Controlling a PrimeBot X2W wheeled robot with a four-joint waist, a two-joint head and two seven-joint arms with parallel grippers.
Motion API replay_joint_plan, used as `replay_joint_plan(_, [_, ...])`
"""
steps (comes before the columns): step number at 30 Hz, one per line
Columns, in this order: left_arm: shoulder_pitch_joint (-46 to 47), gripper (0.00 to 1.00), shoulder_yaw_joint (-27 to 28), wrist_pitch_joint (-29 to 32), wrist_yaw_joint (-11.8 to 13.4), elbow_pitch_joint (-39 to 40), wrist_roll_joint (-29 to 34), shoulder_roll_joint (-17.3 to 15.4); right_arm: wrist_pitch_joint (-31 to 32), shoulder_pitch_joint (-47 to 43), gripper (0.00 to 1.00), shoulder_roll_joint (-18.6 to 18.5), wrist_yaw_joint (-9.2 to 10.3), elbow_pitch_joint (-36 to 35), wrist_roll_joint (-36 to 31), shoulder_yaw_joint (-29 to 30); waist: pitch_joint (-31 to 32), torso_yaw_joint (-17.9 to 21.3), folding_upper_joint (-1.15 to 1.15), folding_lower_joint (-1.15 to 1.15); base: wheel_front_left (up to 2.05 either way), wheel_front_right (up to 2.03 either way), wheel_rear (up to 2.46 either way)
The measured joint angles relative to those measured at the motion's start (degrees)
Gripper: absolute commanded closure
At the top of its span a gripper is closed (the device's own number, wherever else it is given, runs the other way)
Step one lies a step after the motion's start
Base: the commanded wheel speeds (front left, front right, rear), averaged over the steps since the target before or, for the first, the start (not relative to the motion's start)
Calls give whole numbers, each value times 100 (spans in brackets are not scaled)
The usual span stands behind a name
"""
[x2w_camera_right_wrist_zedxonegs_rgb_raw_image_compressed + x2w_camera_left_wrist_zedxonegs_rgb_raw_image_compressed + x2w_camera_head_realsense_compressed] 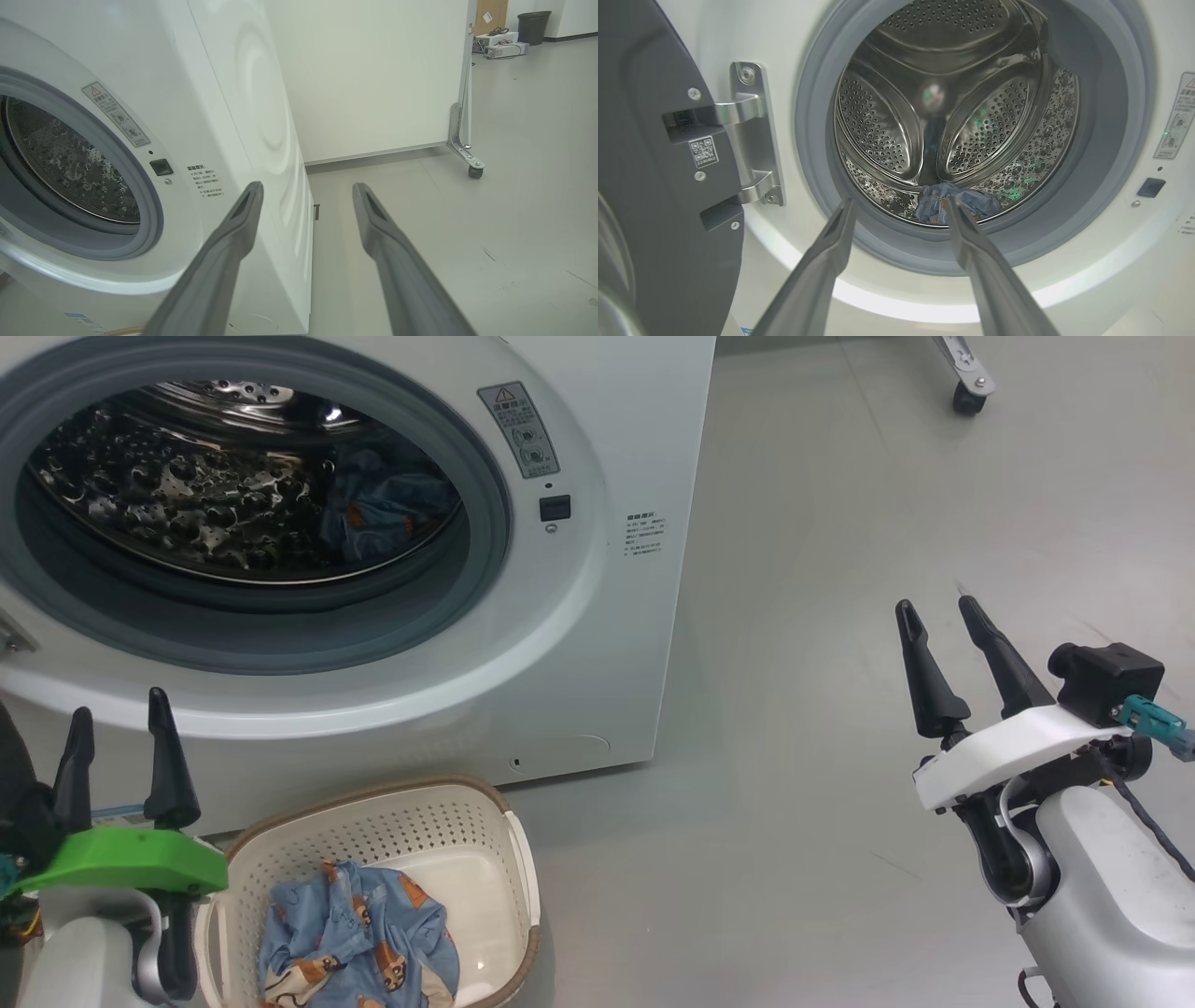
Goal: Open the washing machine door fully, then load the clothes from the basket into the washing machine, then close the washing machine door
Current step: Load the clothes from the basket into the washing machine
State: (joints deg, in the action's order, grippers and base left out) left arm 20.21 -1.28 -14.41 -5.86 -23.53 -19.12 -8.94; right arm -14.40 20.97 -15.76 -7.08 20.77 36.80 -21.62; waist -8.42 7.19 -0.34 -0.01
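the washing machine door (pixel 668 186) stands swung wide on its hinge (pixel 752 135) at the left of the washing machine (pixel 597 644). one piece of the blue printed clothes (pixel 383 513) lies low in the steel drum (pixel 187 504), not far behind the grey gasket (pixel 817 163), and a second bundle (pixel 359 943) sits crumpled in the basket (pixel 518 868) on the floor just below the opening. the left claw (pixel 119 705) hangs with its fingers apart and nothing between them, just beside the basket's left end and facing the drum mouth. the right claw (pixel 935 605) is likewise spread and empty, well apart over bare floor to the right of the machine. the likely trouble lies in the pickup: a pinch on one loose fold would probably let the bundle trail, catch the woven-look rim and drag or tip the light basket. a fingertip could also poke into the perforated wall. a short drop into the drum risks leaving cloth draped over the gasket lip, where the door would trap it on closing; the piece near the front looks open to the same fate. the left arm also works close to the open door, so a careless swing could knock it partway shut.
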Motion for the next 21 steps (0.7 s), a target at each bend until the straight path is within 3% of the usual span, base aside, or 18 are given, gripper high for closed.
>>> replay_joint_plan(21, [-1229,0,307,0,100,1234,113,187,0,-203,0,-44,0,-81,4,-118,220,-183,0,0,0,0,0])
